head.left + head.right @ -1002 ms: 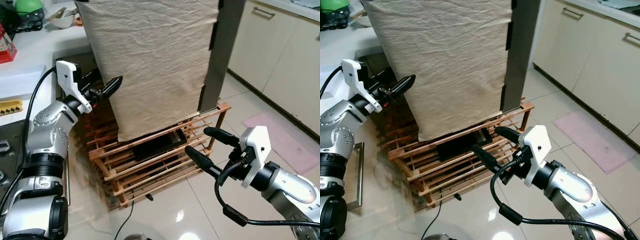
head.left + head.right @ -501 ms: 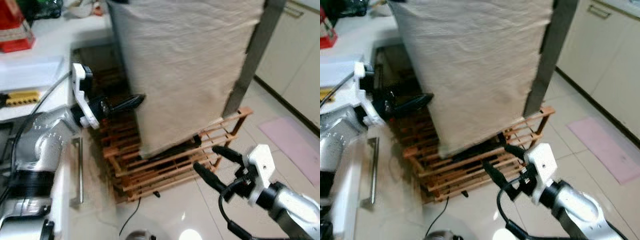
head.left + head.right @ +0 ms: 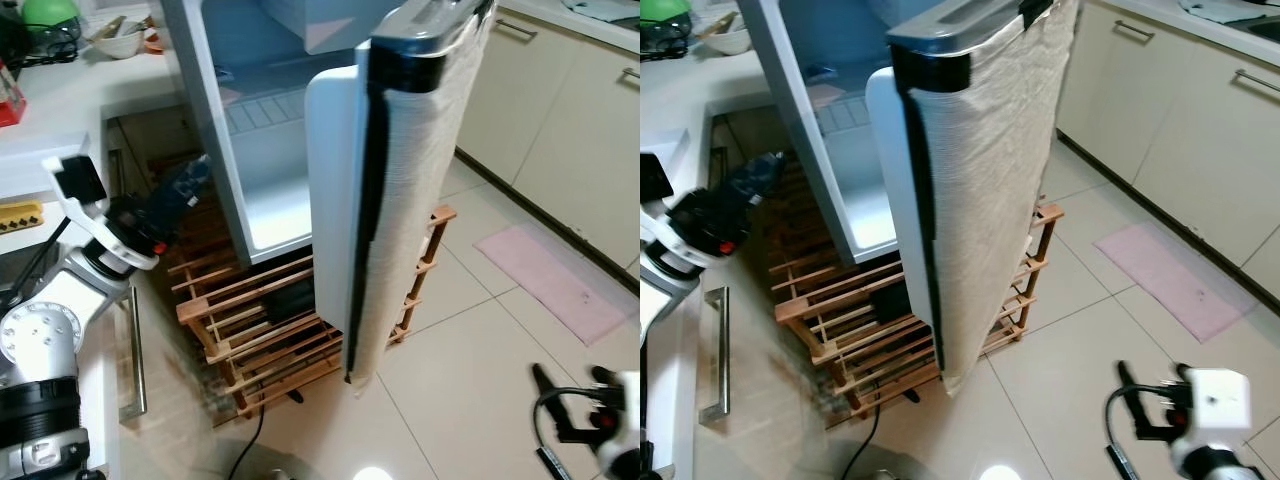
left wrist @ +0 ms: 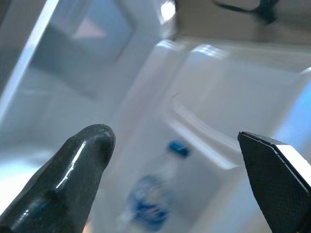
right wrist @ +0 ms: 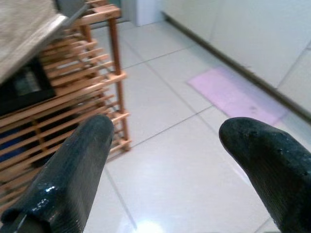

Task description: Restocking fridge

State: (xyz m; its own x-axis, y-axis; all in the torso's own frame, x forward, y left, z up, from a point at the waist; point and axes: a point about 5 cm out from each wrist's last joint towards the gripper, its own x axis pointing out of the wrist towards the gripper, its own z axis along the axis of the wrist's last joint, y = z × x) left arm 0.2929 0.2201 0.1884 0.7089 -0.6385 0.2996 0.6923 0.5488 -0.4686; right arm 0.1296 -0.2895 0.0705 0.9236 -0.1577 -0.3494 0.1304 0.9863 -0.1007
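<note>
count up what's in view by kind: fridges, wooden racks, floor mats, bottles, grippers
fridge: 1, door swung open
wooden rack: 1, under the fridge
pink floor mat: 1
bottle: 1, blurred, in the door shelf
grippers: 2, left gripper open, right gripper open
total: 6

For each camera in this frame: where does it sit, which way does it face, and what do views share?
Head eyes: look down at the open fridge door, wooden rack and left end effector.
Left wrist: looks between its fingers into the fridge, at a blurred bottle.
Right wrist: looks past its fingers at floor, pink mat.
Shared: rack, mat.
</note>
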